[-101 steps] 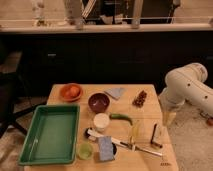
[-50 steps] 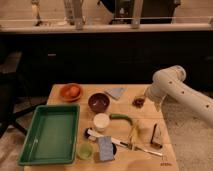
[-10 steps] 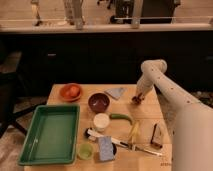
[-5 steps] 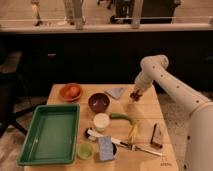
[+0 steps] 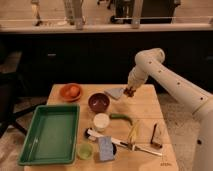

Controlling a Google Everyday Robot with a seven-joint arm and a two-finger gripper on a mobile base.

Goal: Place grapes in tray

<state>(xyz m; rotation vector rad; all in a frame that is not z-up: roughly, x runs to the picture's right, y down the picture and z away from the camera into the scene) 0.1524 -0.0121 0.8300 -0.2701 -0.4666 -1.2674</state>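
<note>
Hand (image 5: 131,90) is looking clenched on the grapes (image 5: 130,93), holding them well above the worktop (image 5: 147,107), well right of the tray (image 5: 50,134) and past its far end. The pickup is looking done. The carry over to the tray and the release are remaining, and the tray is holding no grapes yet.

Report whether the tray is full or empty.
Empty: the tray's green floor is bare. The grapes are at the gripper, over the table's far part.

The tray (image 5: 50,136) lies at the left of the bench (image 5: 150,107). The tool (image 5: 131,90), gripping the grapes (image 5: 130,93), hangs right of the bowl (image 5: 98,102).
</note>
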